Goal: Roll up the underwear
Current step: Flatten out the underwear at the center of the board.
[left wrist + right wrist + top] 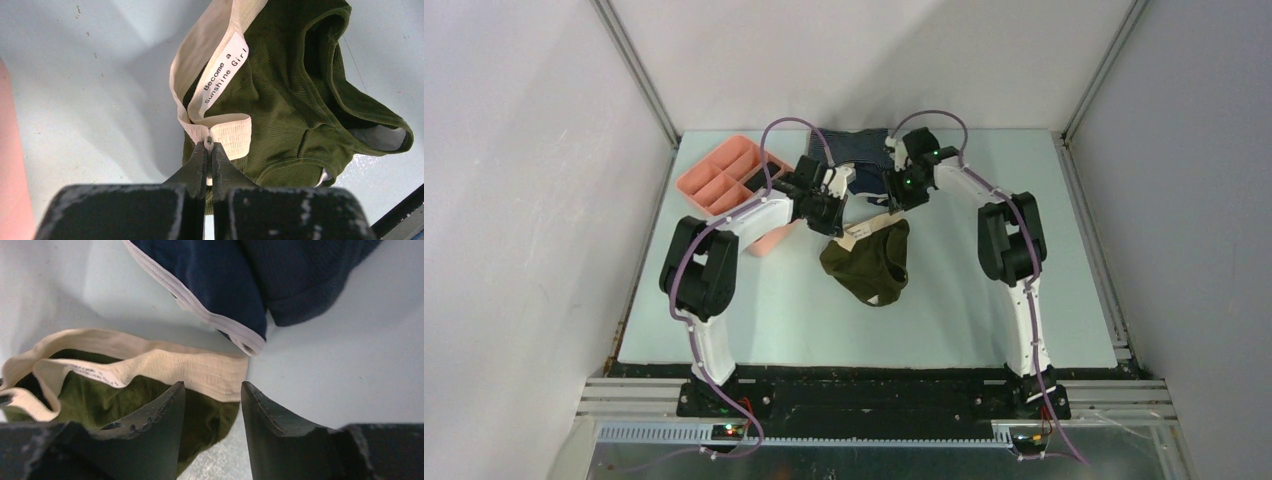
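The underwear [871,268] is dark olive-green with a cream waistband [212,45] and lies on the pale mat between the two arms. Its waistband end is lifted toward the far side. My left gripper [209,144] is shut on the left end of the waistband, beside a white label. My right gripper [212,385] is open, its fingers straddling the right corner of the waistband [200,367] without pinching it. In the top view both grippers, left [842,230] and right [891,205], meet at the garment's far edge.
A navy white-trimmed garment [225,280] lies just beyond the waistband, also seen in the top view as a navy garment [856,150]. A pink compartment tray [724,178] stands at the far left, under the left arm's forearm. Grey walls enclose the mat [984,300].
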Controlling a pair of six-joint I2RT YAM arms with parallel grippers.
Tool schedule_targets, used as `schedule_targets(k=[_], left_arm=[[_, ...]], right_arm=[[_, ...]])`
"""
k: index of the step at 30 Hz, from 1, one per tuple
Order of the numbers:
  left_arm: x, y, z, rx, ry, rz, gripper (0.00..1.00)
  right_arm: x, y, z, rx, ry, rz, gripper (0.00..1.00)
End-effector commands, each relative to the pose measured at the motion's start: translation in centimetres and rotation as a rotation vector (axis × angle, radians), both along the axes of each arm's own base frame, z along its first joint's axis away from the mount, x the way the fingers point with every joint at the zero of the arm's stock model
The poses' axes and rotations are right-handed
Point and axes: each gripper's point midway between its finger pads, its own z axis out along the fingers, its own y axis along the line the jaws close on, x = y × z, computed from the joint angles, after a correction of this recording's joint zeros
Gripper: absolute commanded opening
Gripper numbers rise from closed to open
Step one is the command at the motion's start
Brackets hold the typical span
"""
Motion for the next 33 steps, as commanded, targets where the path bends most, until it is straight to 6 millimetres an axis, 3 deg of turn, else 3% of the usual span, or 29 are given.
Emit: schedule_targets(k=[1,9,18,20,23,24,25,27,28,29,30,31,32,33], left_arm=[[0.7,-0.2,2.2,-0.026,-0.053,0.004,0.00],[0.8,-0.2,2.5,-0.023,-0.069,0.000,0.00],[0.6,0.2,2.2,-0.002,-0.074,-0.008,0.00],[0.6,0.2,2.2,-0.002,-0.076,-0.007,0.00],[0.9,0.4,2.5,0.009,-0.096,-0.020,0.00],[1.0,0.6,2.6,0.022,-0.108,-0.027,0.00],[1.4,0.7,3.3,0.024,-0.128,-0.026,0.00],[2.2,1.3,4.9,0.022,-0.169,-0.018,0.00],[2.4,1.5,5.6,0.016,-0.183,-0.013,0.00],[3.1,2.0,7.5,-0.009,-0.221,0.002,0.00],[3.4,2.1,8.8,-0.027,-0.245,0.011,0.00],[3.7,2.7,10.7,-0.055,-0.281,0.022,0.00],[4.0,2.8,12.1,-0.072,-0.306,0.028,0.00],[4.0,3.2,14.2,-0.100,-0.350,0.033,0.00]], right_arm=[[1.7,-0.3,-0.8,-0.108,-0.066,-0.033,0.48],[1.5,-0.7,-2.6,-0.164,-0.054,-0.037,0.42],[1.7,-1.2,-3.0,-0.211,-0.076,-0.032,0.39],[1.3,-0.7,-3.0,-0.180,-0.062,-0.004,0.32],[0.3,0.6,-2.8,-0.114,-0.029,0.050,0.07],[0.3,0.8,-2.2,-0.099,-0.036,0.058,0.00],[0.3,0.9,-1.5,-0.088,-0.043,0.062,0.00],[0.3,1.1,1.4,-0.024,-0.071,0.070,0.00],[0.5,1.0,4.3,0.028,-0.108,0.072,0.00],[0.6,0.2,5.7,0.052,-0.120,0.057,0.00],[0.3,0.3,9.0,0.105,-0.165,0.069,0.00],[0.2,-0.6,10.3,0.129,-0.178,0.057,0.00],[-0.4,-0.7,13.7,0.180,-0.233,0.071,0.00],[-0.8,-1.7,14.4,0.198,-0.233,0.050,0.00]])
